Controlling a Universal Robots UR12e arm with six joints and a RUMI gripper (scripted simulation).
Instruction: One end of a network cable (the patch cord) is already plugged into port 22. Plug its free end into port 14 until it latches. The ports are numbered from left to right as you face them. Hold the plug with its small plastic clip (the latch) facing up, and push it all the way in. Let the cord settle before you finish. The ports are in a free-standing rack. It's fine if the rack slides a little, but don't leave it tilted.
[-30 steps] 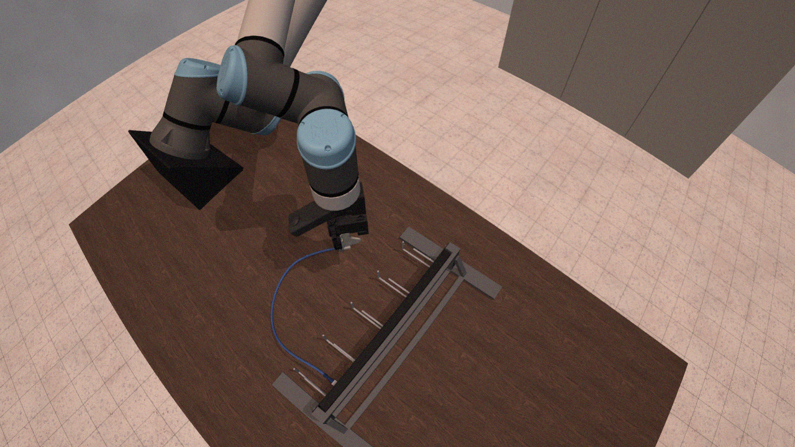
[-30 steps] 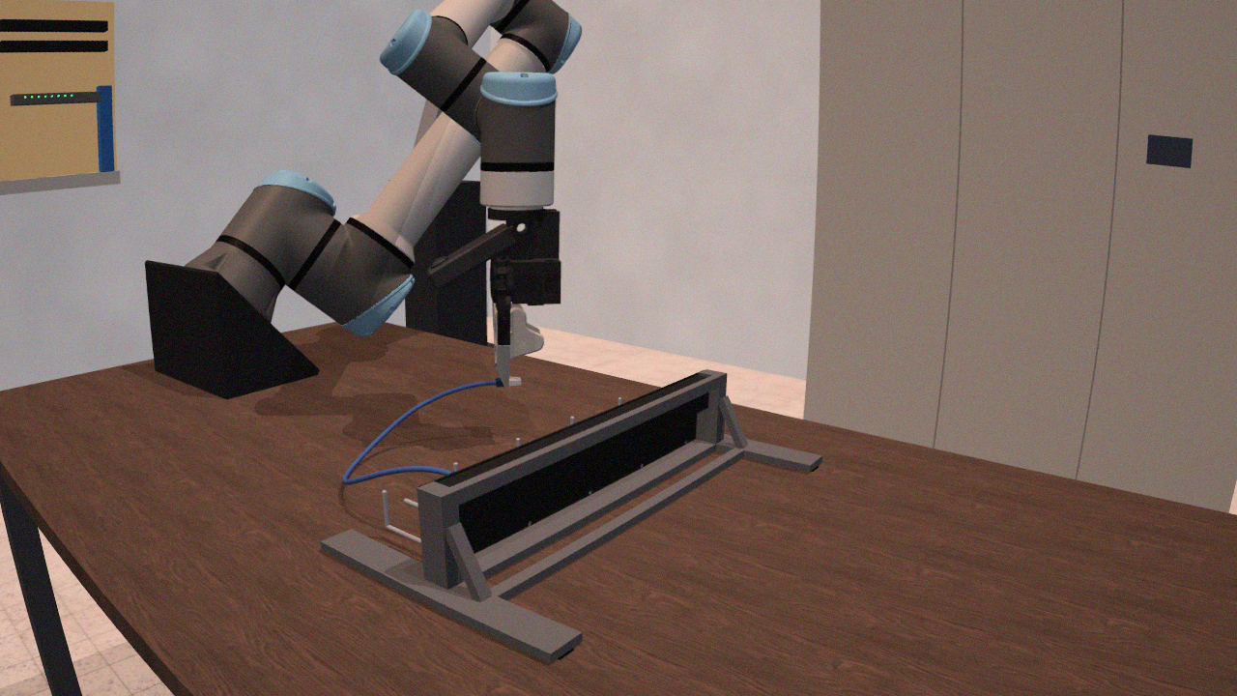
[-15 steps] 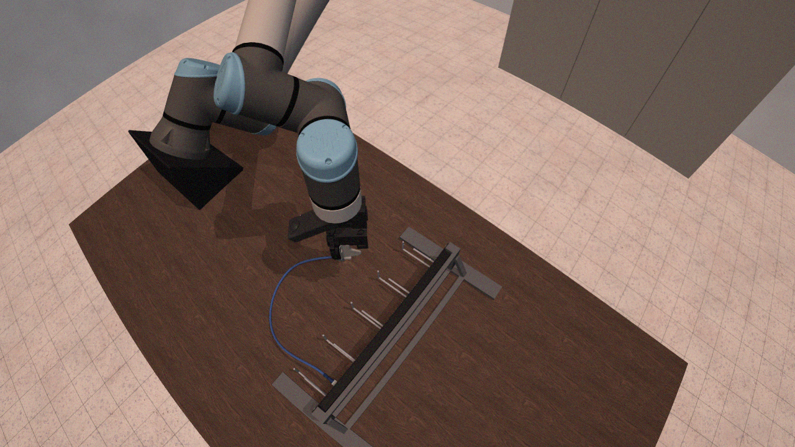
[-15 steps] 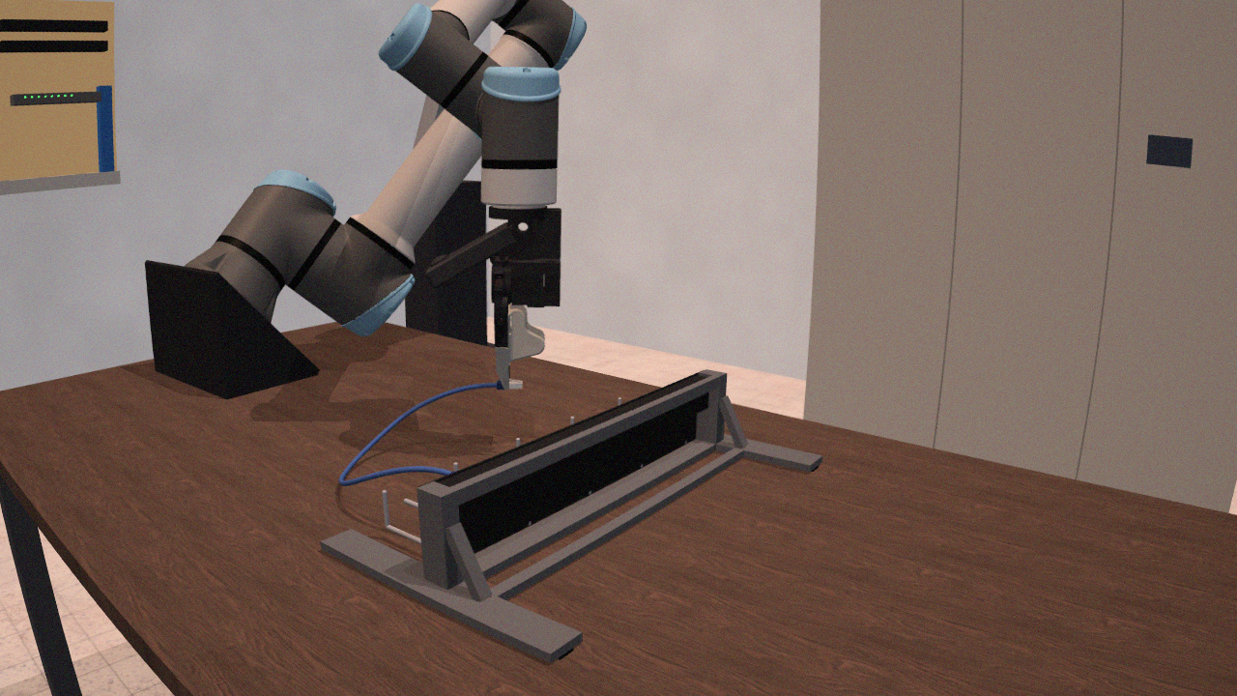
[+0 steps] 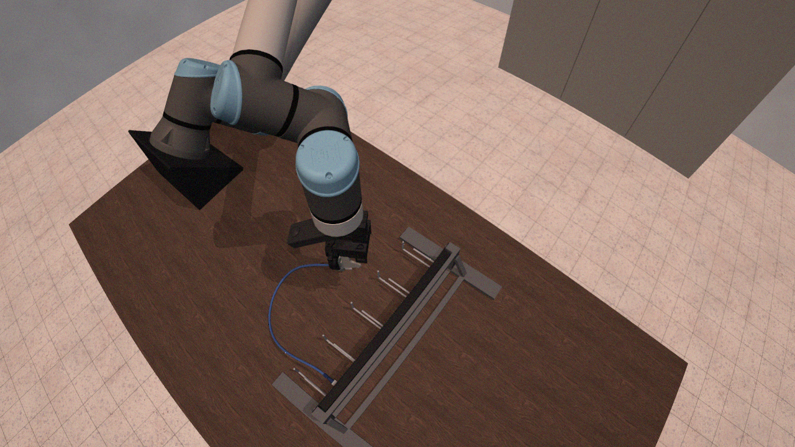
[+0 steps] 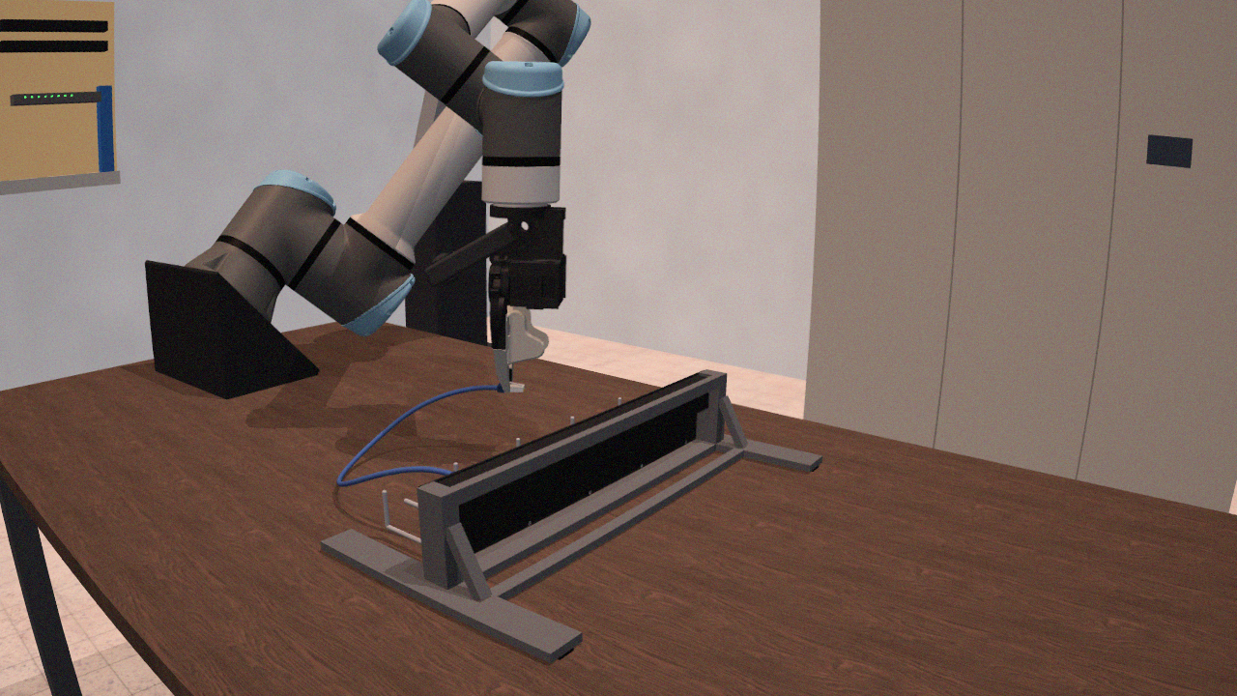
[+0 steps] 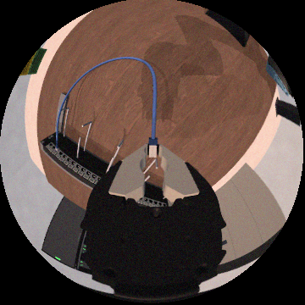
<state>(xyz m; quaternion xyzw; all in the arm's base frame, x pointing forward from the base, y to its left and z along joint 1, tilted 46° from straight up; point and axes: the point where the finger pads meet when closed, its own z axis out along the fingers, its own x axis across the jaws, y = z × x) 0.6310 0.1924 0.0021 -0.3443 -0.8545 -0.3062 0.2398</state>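
The gripper's (image 6: 513, 383) two pale fingers are pinched nearly together on the small clear plug (image 7: 152, 151) at the free end of the blue patch cord (image 5: 273, 300). The plug hangs in the air above the dark wooden table (image 6: 865, 563), well apart from the rack (image 6: 437, 502) and on its port side. Whether the latch faces up cannot be made out.

From the plug, the cord arcs out and down over the table, then curves back to the rack, where its other end sits in a port near the left end of the row as the wrist view shows it. The port strip (image 7: 72, 163) appears there as a line of small pale sockets; no numbers can be read on it.

The rack is a long grey frame with a black panel, standing level on two flat cross feet (image 5: 482, 283). Thin metal pins (image 5: 364, 313) stick out from its port side.

Above the gripper, the arm (image 6: 519, 130) points straight down, grey with light blue joint caps, rising from a black wedge base (image 6: 173, 346) at the table's far corner. Beige cabinets (image 6: 994, 216) stand behind. A tan board (image 6: 51, 130) on the wall carries dark bars and a row of green lights; no writing is legible.
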